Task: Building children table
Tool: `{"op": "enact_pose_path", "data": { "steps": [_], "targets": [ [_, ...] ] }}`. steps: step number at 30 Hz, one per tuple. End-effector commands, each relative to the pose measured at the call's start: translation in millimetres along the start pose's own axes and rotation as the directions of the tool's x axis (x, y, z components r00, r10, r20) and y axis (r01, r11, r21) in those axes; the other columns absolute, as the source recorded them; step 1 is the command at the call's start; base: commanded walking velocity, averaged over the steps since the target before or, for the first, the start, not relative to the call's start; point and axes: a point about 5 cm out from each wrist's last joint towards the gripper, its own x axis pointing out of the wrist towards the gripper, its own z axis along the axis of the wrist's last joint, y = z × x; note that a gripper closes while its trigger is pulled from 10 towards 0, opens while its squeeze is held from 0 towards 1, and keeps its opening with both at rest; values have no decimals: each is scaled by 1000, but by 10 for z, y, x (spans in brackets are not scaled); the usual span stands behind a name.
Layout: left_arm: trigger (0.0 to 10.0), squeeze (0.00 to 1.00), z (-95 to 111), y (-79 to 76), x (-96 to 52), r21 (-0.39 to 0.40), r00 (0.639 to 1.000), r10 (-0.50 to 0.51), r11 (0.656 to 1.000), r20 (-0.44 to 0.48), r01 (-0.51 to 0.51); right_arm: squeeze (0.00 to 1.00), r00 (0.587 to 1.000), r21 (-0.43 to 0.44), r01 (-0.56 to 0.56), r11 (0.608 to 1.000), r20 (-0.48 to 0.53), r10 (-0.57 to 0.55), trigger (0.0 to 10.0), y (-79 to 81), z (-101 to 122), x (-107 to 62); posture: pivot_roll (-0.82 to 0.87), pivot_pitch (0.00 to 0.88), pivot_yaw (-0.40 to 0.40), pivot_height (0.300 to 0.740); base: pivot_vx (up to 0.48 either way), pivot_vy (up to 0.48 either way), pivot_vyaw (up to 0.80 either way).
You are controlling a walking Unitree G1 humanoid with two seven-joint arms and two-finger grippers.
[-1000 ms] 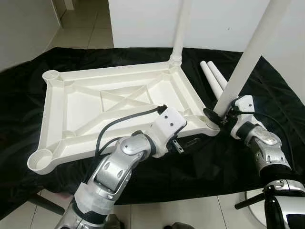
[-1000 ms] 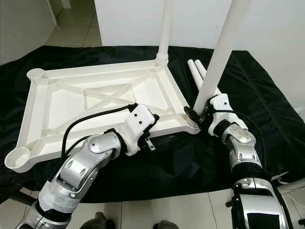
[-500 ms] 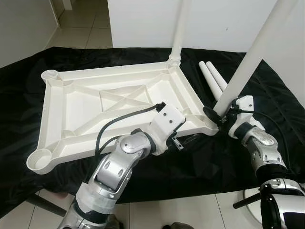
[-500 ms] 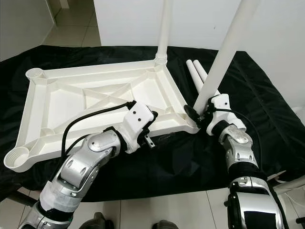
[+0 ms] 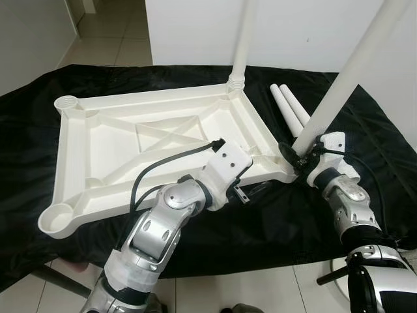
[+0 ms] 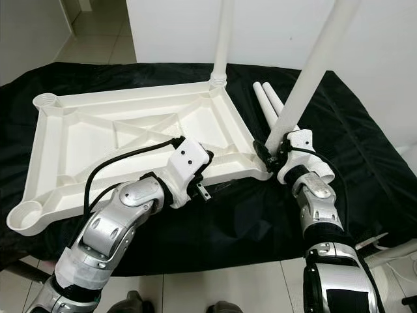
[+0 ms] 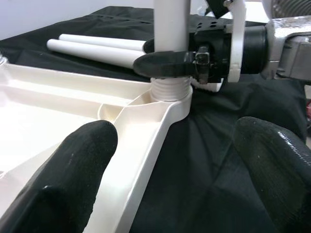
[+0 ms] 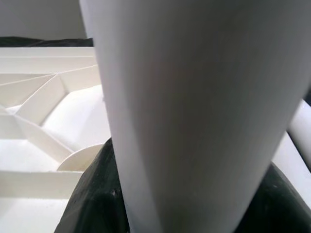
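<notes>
Both upright legs, the far leg (image 5: 242,39) and the near-right leg (image 5: 348,72), run off the top edge. The left hand (image 5: 242,193) hides the tabletop's (image 5: 117,150) near rim.

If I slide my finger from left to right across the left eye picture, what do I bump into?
Empty corner socket → tabletop → left gripper → right gripper holding a leg → black cloth.
</notes>
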Motion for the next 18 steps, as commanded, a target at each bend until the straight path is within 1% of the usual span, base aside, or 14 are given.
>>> {"op": "enact_pose_path", "data": {
  "steps": [1, 5, 8, 9, 12, 14, 15, 16, 17, 18],
  "targets": [
    [10000, 0, 46, 45, 1, 1, 994, 111, 994, 14, -111, 0, 986, 49, 34, 998, -167, -25, 10000, 19, -366, -145, -59, 63, -12, 740, 0, 0, 0],
    [10000, 0, 50, 49, 3, 1, 994, 109, 994, 16, -109, 0, 988, 45, 33, 998, -150, -26, 10000, 56, -348, -127, -61, 62, -12, 740, 0, 0, 0],
    [10000, 0, 48, 58, 4, 3, 994, 108, 994, 15, -108, 0, 989, 34, 73, 997, -134, -68, 10000, 124, -333, -91, -61, 62, -12, 740, 0, 0, 0],
    [10000, 0, 46, 63, 2, 3, 994, 109, 994, 15, -109, 0, 987, 26, 109, 994, -123, -105, 10000, 168, -324, -74, -61, 62, -12, 740, 0, 0, 0],
    [10000, 0, 45, 63, -2, 3, 994, 110, 994, 16, -110, 0, 985, 20, 133, 991, -114, -130, 10000, 197, -318, -68, -59, 61, -21, 740, 0, 0, 0],
    [10000, 0, 43, 76, -8, 3, 993, 115, 993, 17, -115, 0, 964, 46, 247, 968, -111, -240, 10000, 284, -317, -50, -59, 59, -27, 740, 0, 0, 0],
    [10000, 0, 43, 76, -8, 3, 993, 115, 993, 17, -115, 0, 964, 46, 247, 968, -111, -240, 10000, 284, -317, -50, -59, 59, -27, 740, 0, 0, 0],
    [10000, 0, 45, 86, -10, 3, 993, 118, 993, 19, -118, 0, 944, 67, 315, 947, -123, -305, 10000, 337, -324, -47, -59, 59, -27, 740, 0, 0, 0],
    [10000, 0, 45, 86, -10, 3, 993, 118, 993, 19, -118, 0, 944, 67, 315, 947, -123, -305, 10000, 337, -324, -47, -59, 59, -27, 740, 0, 0, 0],
    [10000, 0, 45, 89, -10, 2, 992, 121, 993, 20, -121, 0, 925, 82, 369, 926, -127, -358, 10000, 389, -327, -54, -61, 53, -33, 740, 0, 0, 0]
  ]
}}
